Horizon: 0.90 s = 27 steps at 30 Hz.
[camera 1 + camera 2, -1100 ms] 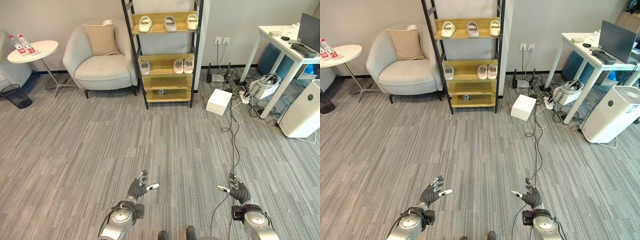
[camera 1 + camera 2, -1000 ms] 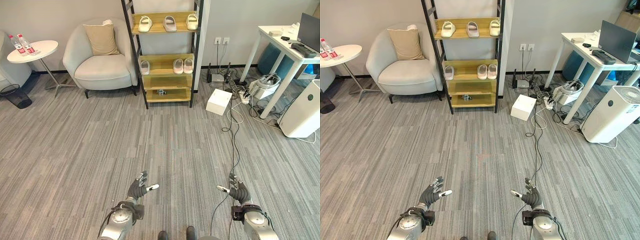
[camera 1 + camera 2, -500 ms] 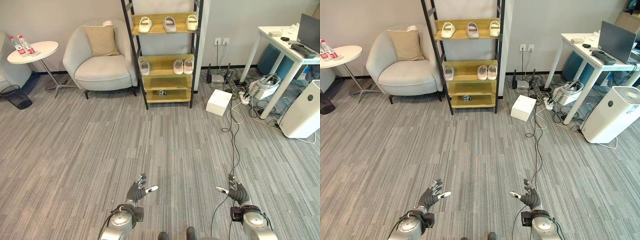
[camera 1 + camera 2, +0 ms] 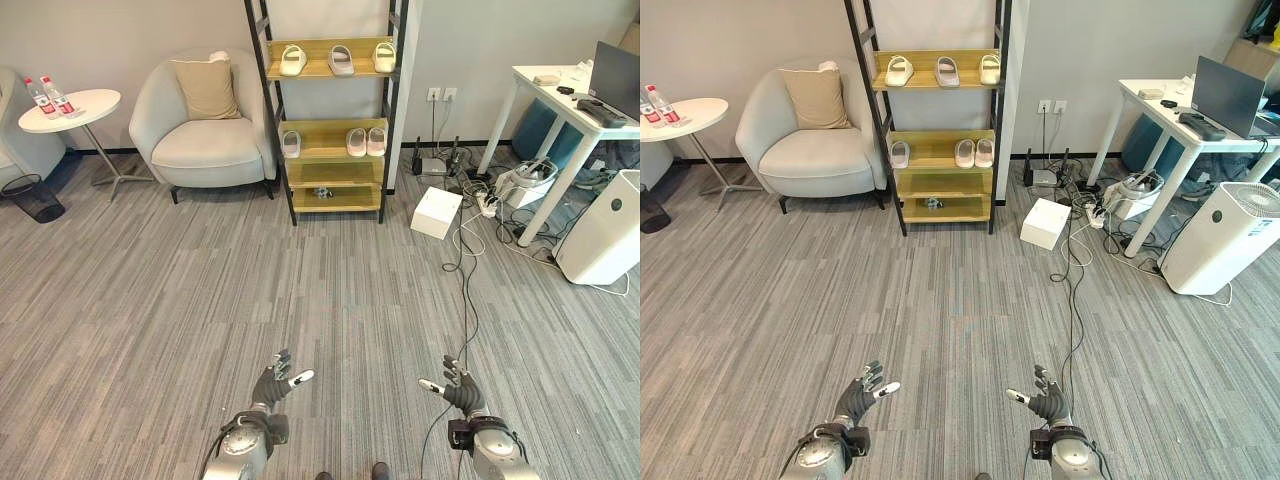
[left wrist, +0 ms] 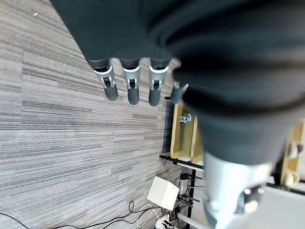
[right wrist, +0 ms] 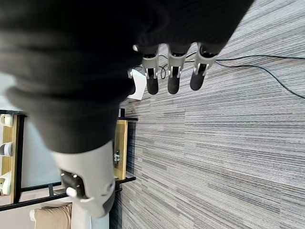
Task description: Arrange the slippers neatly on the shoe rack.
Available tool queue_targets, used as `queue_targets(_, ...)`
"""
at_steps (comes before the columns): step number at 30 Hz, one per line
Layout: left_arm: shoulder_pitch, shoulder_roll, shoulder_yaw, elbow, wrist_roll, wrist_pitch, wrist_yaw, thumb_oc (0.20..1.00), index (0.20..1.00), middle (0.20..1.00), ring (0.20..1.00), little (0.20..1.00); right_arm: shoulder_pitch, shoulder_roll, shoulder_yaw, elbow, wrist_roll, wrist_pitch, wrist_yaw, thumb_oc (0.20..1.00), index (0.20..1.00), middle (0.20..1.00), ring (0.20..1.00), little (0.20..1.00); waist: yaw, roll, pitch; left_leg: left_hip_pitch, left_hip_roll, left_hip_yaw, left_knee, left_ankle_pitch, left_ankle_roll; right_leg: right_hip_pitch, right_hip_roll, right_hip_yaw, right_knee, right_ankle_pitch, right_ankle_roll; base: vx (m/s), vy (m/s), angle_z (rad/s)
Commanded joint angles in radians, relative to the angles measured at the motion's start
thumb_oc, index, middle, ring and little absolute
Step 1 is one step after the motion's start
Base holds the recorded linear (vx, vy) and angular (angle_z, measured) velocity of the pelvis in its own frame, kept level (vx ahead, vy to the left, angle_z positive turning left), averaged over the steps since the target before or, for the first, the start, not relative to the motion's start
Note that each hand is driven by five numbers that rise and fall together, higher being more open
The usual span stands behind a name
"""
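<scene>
Pale slippers (image 4: 338,59) on a wooden, black-framed shoe rack (image 4: 329,112) beside a grey armchair (image 4: 203,135).
Striped grey carpet (image 4: 200,290); left hand (image 4: 272,385) and right hand (image 4: 457,391) spread, empty.

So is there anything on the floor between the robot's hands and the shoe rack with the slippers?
Nothing visible: bare carpet runs from the left hand and right hand to the shoe rack. The white box and armchair sit off to the sides.
</scene>
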Motion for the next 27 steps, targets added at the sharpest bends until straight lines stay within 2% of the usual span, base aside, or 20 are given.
queue_targets(1,-0.053,-0.02,0.049,0.009,-0.034,-0.048,0.003,1.0,1.0,1.0,1.0,1.0,-0.033,-0.007,-0.015,-0.008,0.004,-0.036,-0.001,1.0,1.0,1.0,1.0,1.0,-0.007,-0.02,0.027,0.037,-0.021,-0.062,0.0,-0.194,0.021,0.088,-0.013,0.002,0.002,-0.244,0.043,0.0,0.0,0.0)
queue_targets(14,-0.074,-0.013,0.043,0.016,0.005,-0.05,0.028,1.0,1.0,1.0,1.0,1.0,-0.046,-0.018,0.009,-0.015,-0.022,-0.027,-0.005,1.0,1.0,1.0,1.0,1.0,-0.006,-0.02,0.033,0.032,-0.022,-0.059,0.0,-0.201,0.028,0.078,-0.015,0.012,0.002,-0.239,0.047,0.0,0.001,0.0)
queue_targets(25,-0.026,0.034,0.091,0.046,0.067,-0.042,0.027,1.0,1.0,1.0,1.0,1.0,-0.063,-0.054,-0.005,-0.06,-0.028,-0.026,-0.004,1.0,1.0,1.0,1.0,1.0,0.009,-0.036,0.078,-0.027,-0.031,-0.058,0.0,-0.192,0.034,0.034,-0.023,-0.003,0.002,-0.24,0.06,0.07,0.052,0.0)
queue_targets(27,-0.025,0.05,0.118,0.055,0.064,-0.049,0.033,1.0,1.0,1.0,1.0,1.0,-0.071,-0.064,-0.025,-0.066,-0.046,-0.028,-0.009,1.0,1.0,1.0,1.0,1.0,0.013,-0.031,0.09,-0.056,-0.037,-0.059,0.027,-0.211,0.052,-0.031,-0.032,-0.009,0.111,-0.259,0.075,0.08,0.195,0.02)
